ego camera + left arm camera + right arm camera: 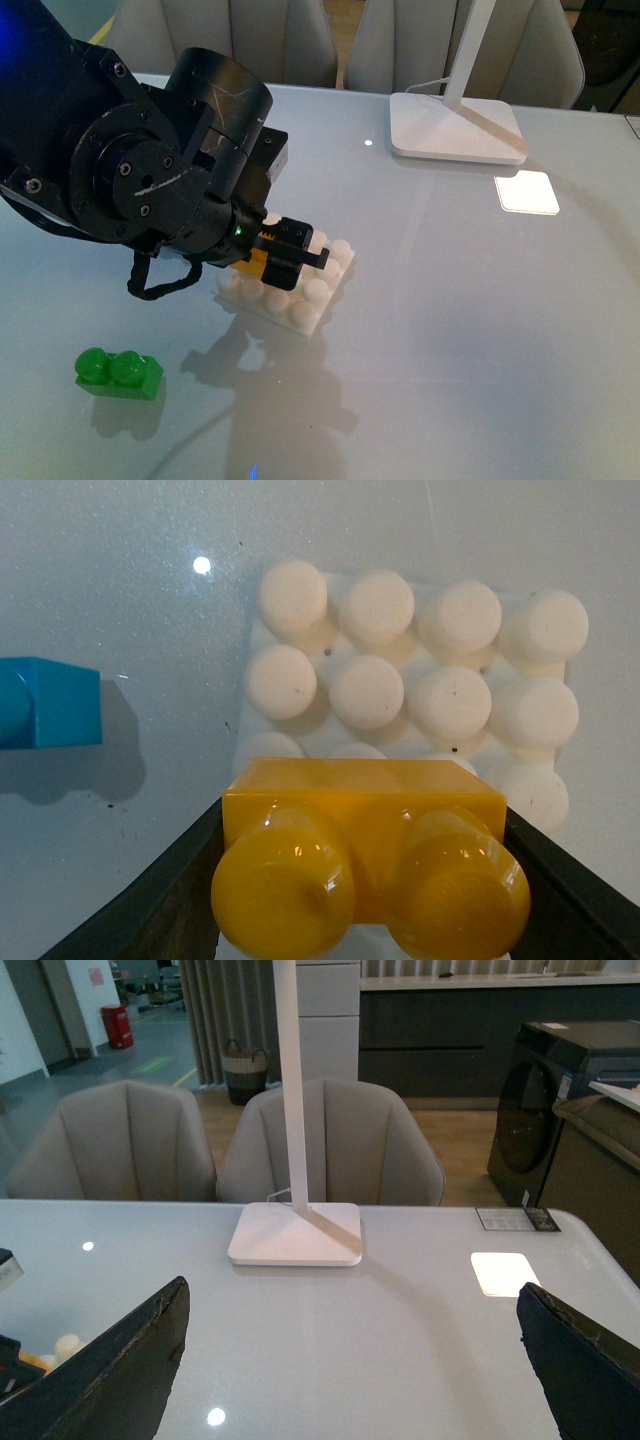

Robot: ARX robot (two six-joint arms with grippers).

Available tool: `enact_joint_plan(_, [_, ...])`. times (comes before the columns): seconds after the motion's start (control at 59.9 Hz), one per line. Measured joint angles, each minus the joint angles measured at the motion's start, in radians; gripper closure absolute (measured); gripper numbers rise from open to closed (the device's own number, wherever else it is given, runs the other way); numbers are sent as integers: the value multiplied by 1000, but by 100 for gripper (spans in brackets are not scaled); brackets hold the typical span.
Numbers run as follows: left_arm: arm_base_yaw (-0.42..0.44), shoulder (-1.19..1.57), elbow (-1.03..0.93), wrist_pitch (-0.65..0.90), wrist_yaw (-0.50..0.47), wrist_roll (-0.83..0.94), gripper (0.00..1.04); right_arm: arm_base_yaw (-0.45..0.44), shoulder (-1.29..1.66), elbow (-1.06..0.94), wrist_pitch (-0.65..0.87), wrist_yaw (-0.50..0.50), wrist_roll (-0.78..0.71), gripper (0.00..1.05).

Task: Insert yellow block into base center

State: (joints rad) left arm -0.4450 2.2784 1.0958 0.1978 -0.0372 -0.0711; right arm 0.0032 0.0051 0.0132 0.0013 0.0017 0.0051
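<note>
The left tool [285,262] is clamped on the yellow block [365,870], holding it over the left part of the white studded base [450,695] on the worktop [480,300]. The right tool [350,1360] gapes wide, empty.

The base [305,295] sits in the middle of the table [480,330]. The block [365,830] is over the base's 9 o'clock edge row of studs, between the fingers of the left gripper [287,258], whose arm reaches in from 10 o'clock. A loose two-stud brick [118,373] lies at 8 o'clock from the base, well apart. The lamp foot [457,128] stands far back at 1 o'clock, with chairs [230,35] behind the table at 12 o'clock. Another brick [50,702] lies near the base, not touching it
</note>
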Motion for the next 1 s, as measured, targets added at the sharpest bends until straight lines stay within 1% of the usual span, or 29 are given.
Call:
enact_joint_plan(0.518, [-37, 0, -1, 5, 7, 2, 42, 0, 0, 0, 0, 0, 0, 9])
enact_joint_plan(1.002, [-42, 31, 19, 5, 7, 1, 42, 0, 0, 0, 0, 0, 0, 9])
